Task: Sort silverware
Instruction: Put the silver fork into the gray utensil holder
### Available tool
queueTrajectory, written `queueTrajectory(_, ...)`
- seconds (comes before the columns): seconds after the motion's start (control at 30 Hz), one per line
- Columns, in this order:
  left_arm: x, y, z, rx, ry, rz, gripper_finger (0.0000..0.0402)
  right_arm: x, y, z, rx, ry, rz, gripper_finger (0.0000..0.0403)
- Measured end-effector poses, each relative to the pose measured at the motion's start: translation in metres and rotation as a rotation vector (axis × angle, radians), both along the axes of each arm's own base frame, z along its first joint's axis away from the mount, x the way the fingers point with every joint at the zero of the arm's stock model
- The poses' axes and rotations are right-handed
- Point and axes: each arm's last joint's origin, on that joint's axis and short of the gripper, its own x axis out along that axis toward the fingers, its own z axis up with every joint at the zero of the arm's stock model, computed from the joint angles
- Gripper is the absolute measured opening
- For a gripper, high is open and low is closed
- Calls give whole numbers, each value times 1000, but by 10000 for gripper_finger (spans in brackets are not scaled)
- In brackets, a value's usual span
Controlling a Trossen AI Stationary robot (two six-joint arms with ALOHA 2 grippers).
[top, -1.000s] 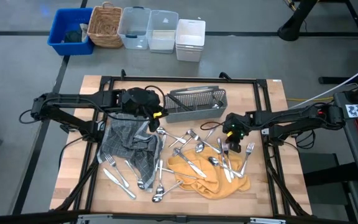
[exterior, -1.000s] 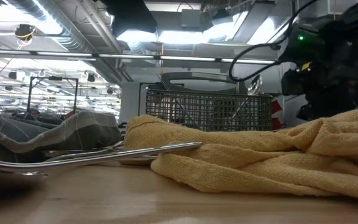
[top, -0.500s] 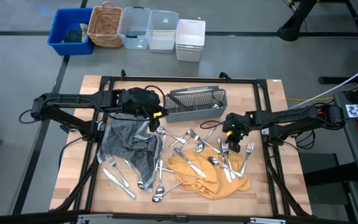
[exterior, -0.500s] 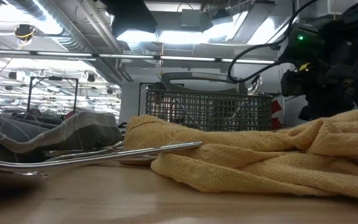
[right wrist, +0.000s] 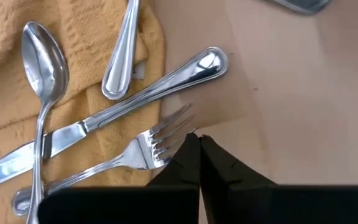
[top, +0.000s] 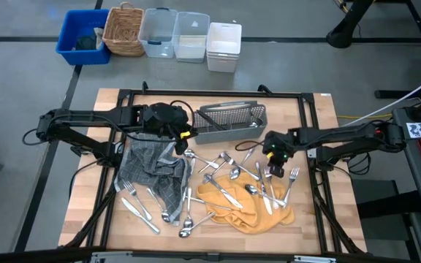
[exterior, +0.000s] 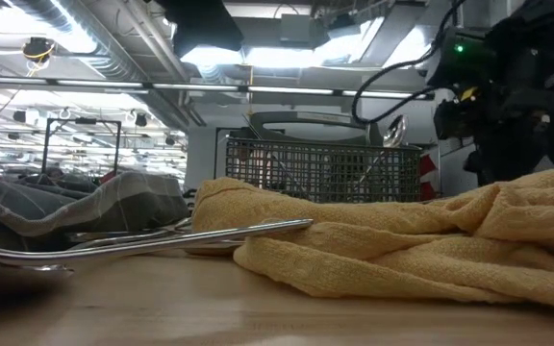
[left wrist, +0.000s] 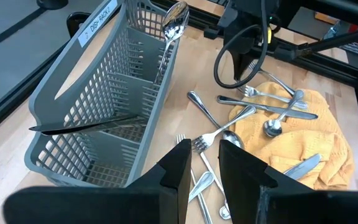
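From overhead I see the silverware [top: 229,186] strewn mid-table across a yellow towel [top: 245,203] and beside a grey cloth [top: 152,172]; my left wrist camera shows a spoon [left wrist: 174,20] and a knife [left wrist: 82,126] already in the caddy [left wrist: 98,106]. My right gripper [right wrist: 199,149] sits pinched shut on a fork [right wrist: 138,152] at the towel's edge, bare wood alongside it. My left gripper [left wrist: 199,163] hangs part-open and empty by the caddy's end; bins [top: 148,33] stand on the floor beyond the table.
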Motion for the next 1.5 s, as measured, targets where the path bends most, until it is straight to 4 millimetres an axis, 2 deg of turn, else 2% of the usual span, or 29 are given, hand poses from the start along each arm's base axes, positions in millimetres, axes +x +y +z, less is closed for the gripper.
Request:
queueTrajectory(0.33,0,0,0,8,2,-4,72,6,-3,29,-78,38,-12,0)
queueTrajectory(0.7,0,0,0,12,3,-3,72,6,-7,72,-191,108,-43,0)
queueTrajectory(1.03,0,0,0,12,3,-2,72,7,-10,135,-302,43,-54,0)
queueTrajectory(1.3,0,0,0,12,3,-2,72,3,-12,195,-431,-98,-69,0)
queueTrajectory(1.5,0,0,0,12,3,-2,72,-4,-14,232,-549,-200,-72,0)
